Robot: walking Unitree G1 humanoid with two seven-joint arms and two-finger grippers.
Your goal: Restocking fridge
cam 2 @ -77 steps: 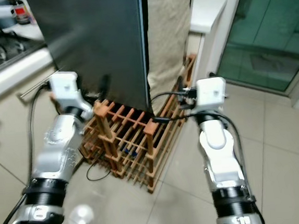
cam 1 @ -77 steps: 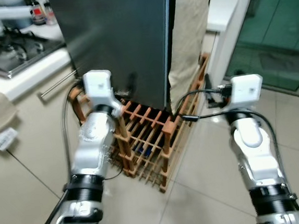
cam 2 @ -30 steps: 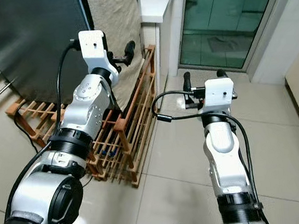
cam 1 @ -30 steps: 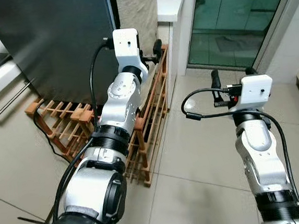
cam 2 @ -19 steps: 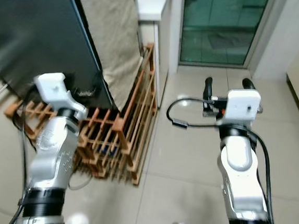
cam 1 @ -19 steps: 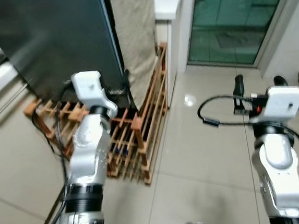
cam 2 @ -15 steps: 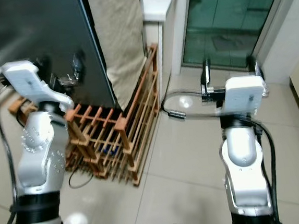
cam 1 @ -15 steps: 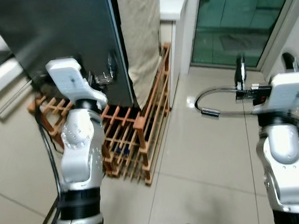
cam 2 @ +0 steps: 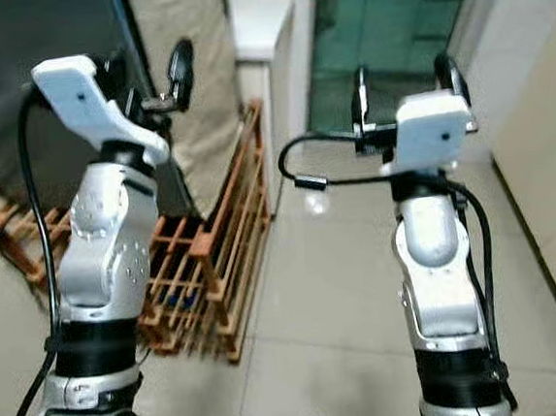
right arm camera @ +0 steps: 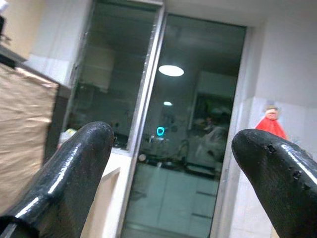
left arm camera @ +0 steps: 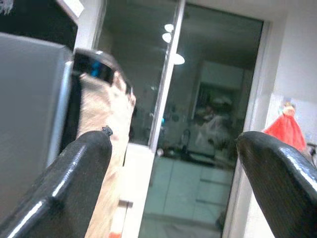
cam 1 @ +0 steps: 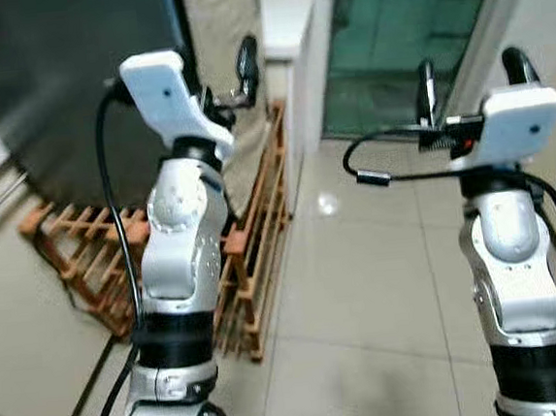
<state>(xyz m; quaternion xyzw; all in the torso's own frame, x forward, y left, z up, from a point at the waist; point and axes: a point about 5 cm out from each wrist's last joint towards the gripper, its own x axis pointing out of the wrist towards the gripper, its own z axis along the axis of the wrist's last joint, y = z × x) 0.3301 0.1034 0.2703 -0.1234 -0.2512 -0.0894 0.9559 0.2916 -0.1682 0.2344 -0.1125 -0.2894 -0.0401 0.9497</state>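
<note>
The dark fridge [cam 1: 53,82] stands at the left with its door closed; a beige cloth [cam 1: 214,14] hangs beside it. My left gripper [cam 1: 219,62] is raised in front of the cloth, open and holding nothing. In the left wrist view the open left gripper [left arm camera: 173,148] looks past the grey fridge side [left arm camera: 29,114] toward a glass door. My right gripper [cam 1: 469,63] is held up at the right before the glass door, open with nothing between its fingers [right arm camera: 64,178].
A wooden slatted rack [cam 1: 260,219] sits on the floor against the fridge and cloth. A white counter end [cam 1: 285,13] stands behind it. A green-tinted glass door [cam 1: 389,33] fills the back. Pale floor tiles [cam 1: 364,298] lie between my arms.
The view has swung to the right and away from the stove. Both arms have risen; the left gripper went from low beside the fridge to up by the cloth.
</note>
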